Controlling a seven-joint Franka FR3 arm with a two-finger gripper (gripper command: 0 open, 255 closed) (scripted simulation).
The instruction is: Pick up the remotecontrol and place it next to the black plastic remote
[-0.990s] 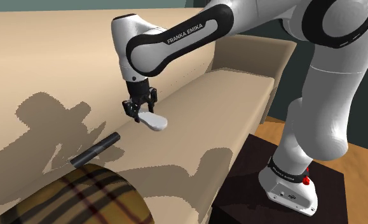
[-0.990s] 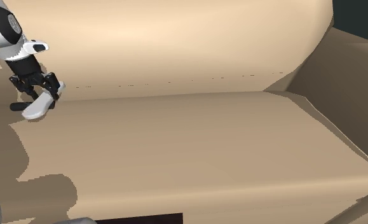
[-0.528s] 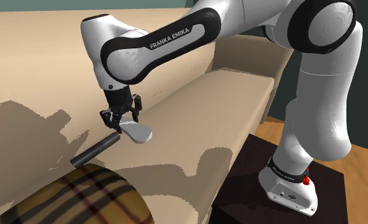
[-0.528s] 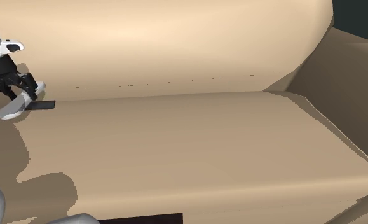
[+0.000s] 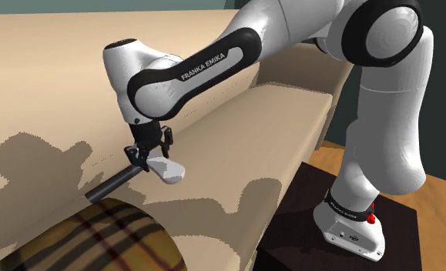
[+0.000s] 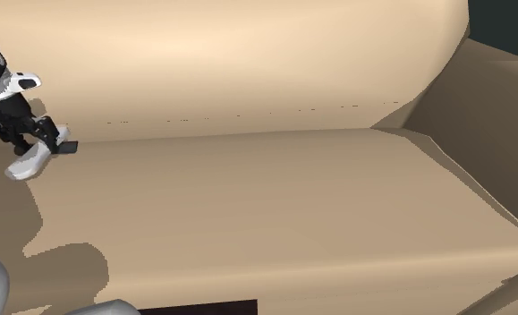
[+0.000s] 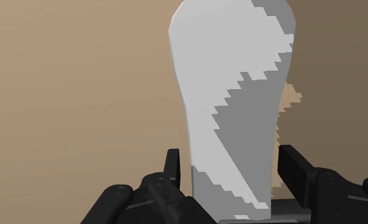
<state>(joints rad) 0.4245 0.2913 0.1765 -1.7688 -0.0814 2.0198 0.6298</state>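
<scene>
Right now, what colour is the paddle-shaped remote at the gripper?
White remote, clearest in the wrist view.

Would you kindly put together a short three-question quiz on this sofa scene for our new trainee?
1. True or false: the white paddle-shaped remote lies on the plaid cushion.
2. What does the slim black bar-shaped remote rest on? A) the beige sofa seat B) the dark stand C) the wooden floor
3. Short answer: which of the two remotes is nearer the plaid cushion?
Key: 1 false; 2 A; 3 the black one.
</scene>
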